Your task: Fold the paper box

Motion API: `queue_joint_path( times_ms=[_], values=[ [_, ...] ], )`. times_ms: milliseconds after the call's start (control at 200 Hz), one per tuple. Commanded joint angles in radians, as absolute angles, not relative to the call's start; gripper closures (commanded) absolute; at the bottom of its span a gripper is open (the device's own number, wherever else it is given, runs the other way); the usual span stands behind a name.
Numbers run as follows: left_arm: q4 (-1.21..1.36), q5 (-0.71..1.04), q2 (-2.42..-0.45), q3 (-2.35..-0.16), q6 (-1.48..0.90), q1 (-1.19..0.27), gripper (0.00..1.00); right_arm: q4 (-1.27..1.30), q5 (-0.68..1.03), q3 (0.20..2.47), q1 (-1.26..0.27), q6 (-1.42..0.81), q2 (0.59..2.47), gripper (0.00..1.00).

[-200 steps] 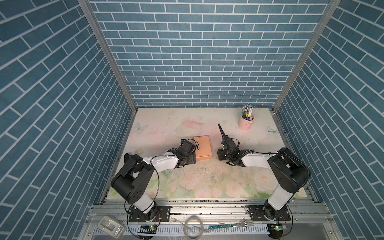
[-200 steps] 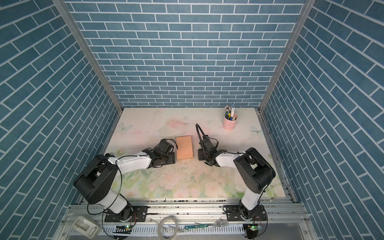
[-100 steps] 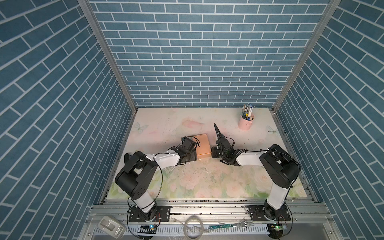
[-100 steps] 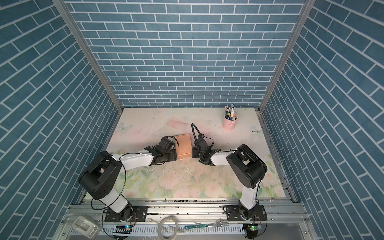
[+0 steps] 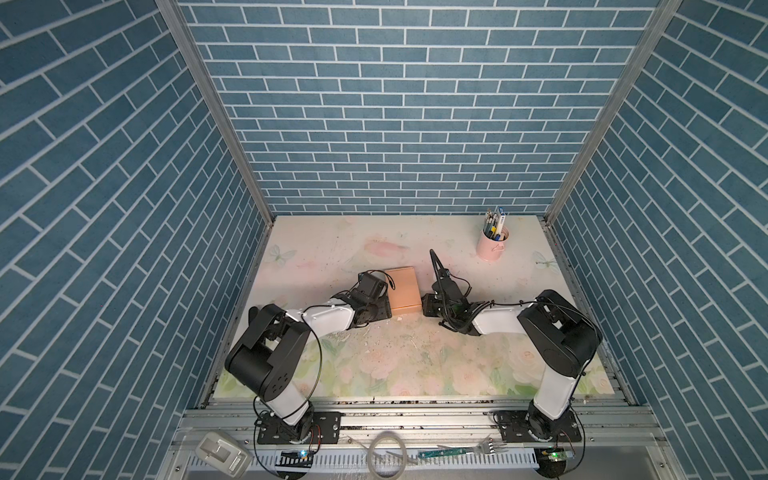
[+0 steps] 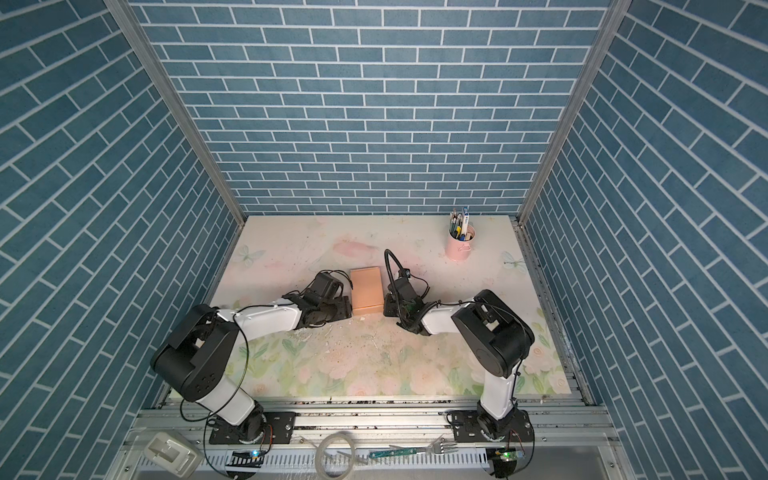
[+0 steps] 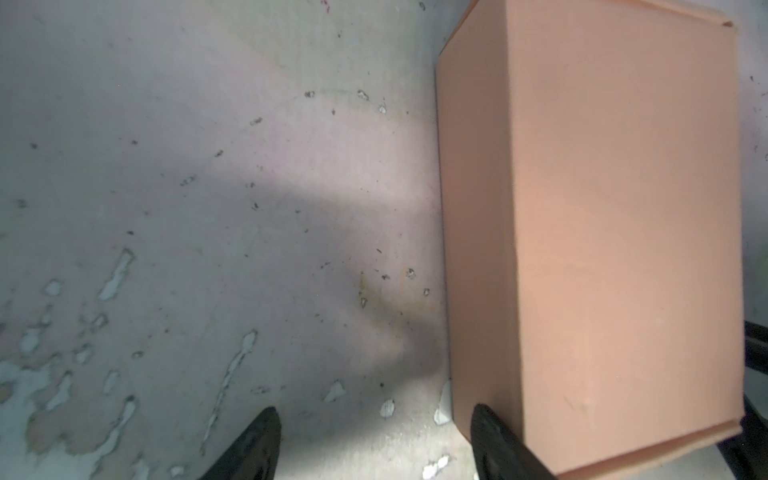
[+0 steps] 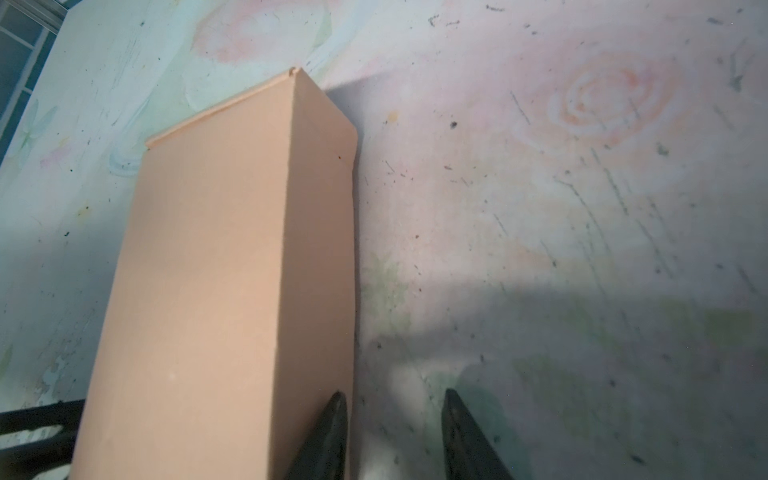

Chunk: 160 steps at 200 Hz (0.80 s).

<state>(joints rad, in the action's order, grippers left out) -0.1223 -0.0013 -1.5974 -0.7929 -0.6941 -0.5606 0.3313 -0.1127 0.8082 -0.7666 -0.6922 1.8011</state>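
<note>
Near the middle of the worktop [image 5: 415,361], the paper box [image 5: 402,289] is lying closed up. Over the last second the right arm has moved in a little closer to it, and is now flanking its right side. That suggests the folding is nearly finished (perhaps only a final squeeze is remaining). Both arms are stretching low over the surface. The left gripper [image 7: 374,446] is standing wide and empty, one finger right at the box's side. The right gripper [image 8: 395,436] is gaping narrowly, also empty, one finger against the box.
</note>
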Motion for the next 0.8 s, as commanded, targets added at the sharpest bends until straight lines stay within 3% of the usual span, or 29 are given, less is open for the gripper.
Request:
queue_joint_path(
  times_ms=[0, 155, 320, 415, 520, 795],
  values=[
    [-0.176, -0.014, -1.509, -0.770, -0.657, -0.549, 0.22, 0.233, -0.172, 0.782, -0.754, -0.638, 1.738, 0.57],
    [-0.254, -0.102, -1.380, -0.753, -0.637, -0.545, 0.10, 0.207, -0.201, 0.743, -0.719, -0.578, 1.636, 0.51],
    [-0.316, -0.163, -1.226, -0.738, -0.595, -0.545, 0.04, 0.170, -0.182, 0.721, -0.712, -0.470, 1.500, 0.40],
    [-0.390, -0.199, -1.157, -0.767, -0.557, -0.545, 0.01, 0.077, -0.179, 0.757, -0.712, -0.398, 1.419, 0.14],
    [-0.481, -0.237, -1.095, -0.828, -0.511, -0.547, 0.00, -0.009, -0.218, 0.785, -0.702, -0.330, 1.305, 0.02],
    [-0.671, -0.295, -1.020, -1.091, -0.281, -0.547, 0.00, -0.146, -0.326, 0.824, -0.602, -0.172, 1.040, 0.01]
  ],
)
